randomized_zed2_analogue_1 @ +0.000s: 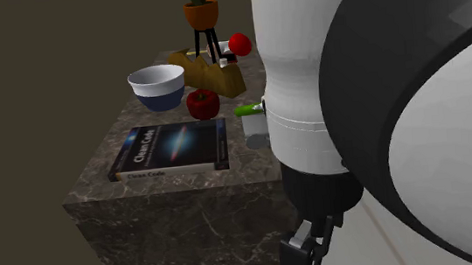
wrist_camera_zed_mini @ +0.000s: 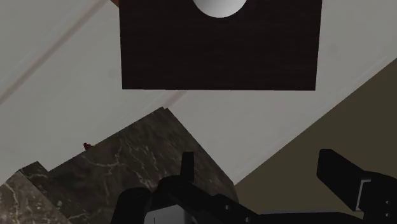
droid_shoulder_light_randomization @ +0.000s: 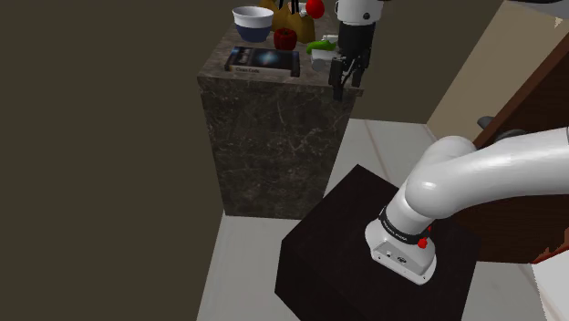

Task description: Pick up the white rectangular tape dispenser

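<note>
The tape dispenser (droid_shoulder_light_randomization: 322, 53) is a small white block with a separate green object behind it. It stands at the near right corner of a dark marble pedestal (droid_shoulder_light_randomization: 274, 137). In the second exterior view the dispenser (randomized_zed2_analogue_1: 254, 130) is partly hidden behind my arm. My black gripper (droid_shoulder_light_randomization: 348, 80) hangs just beside it, off the shoulder view's right edge of the top, fingers pointing down and open with nothing between them. In the wrist view the gripper (wrist_camera_zed_mini: 257, 158) looks past the marble edge (wrist_camera_zed_mini: 114, 159) to the floor, and its fingers stand wide apart.
On the pedestal lie a dark book (randomized_zed2_analogue_1: 170, 149), a white and blue bowl (randomized_zed2_analogue_1: 158, 84), a red fruit (randomized_zed2_analogue_1: 203, 104), a wooden block (randomized_zed2_analogue_1: 211, 72) and a potted plant (randomized_zed2_analogue_1: 201, 14). My dark stand (droid_shoulder_light_randomization: 346, 246) sits on the pale floor below.
</note>
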### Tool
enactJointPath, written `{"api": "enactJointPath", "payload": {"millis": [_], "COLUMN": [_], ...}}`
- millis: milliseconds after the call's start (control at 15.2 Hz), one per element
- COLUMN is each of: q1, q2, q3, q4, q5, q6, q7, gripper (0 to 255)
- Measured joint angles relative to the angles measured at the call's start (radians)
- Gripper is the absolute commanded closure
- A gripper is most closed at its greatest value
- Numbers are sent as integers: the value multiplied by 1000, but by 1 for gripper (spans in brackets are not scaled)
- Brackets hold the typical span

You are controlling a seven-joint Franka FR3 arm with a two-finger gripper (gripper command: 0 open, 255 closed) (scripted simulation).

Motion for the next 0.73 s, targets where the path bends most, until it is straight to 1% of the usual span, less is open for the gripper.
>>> {"api": "enactJointPath", "payload": {"millis": [132,330,726], "q1": [-4,-20,-49], "q2": [9,70,231], "q3": [-9,-55,-151], "q4": [5,48,180], "q5": [-8,-43,-100], "q6": [4,24,59], "q7": [-11,-65,-185], "gripper": [0,0,0]}}
